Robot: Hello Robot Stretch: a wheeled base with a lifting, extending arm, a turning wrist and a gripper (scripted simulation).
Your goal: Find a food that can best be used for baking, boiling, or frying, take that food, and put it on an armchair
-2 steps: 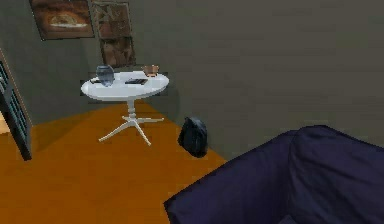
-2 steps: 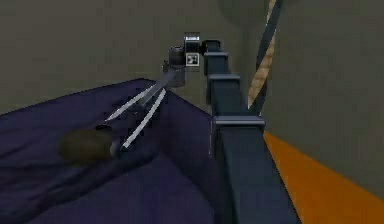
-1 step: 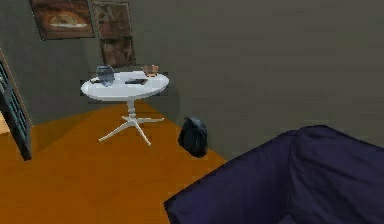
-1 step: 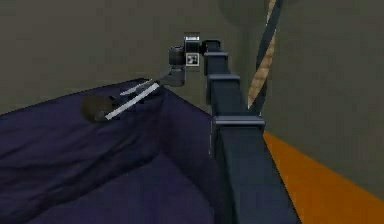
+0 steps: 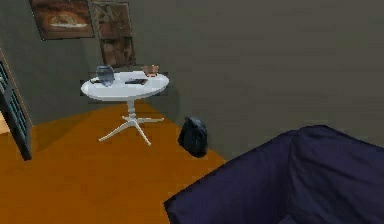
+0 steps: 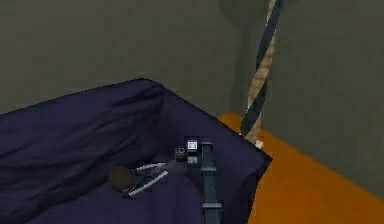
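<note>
While the put-down seems the step in hand, the forward view sets the armchair, navy, soft, rounded, at lower right, and a smooth round white table at upper left. In the arm side view the gripper shows low centre against the armchair's cloth seat, a dull brown rounded lump, probably the food, at its fingers. Whether it holds the lump, or how the fingers stand, I cannot tell. Best leave it low, mid-seat: round things roll.

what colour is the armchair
Dark navy blue; the arm side view shows the armchair best.
</note>
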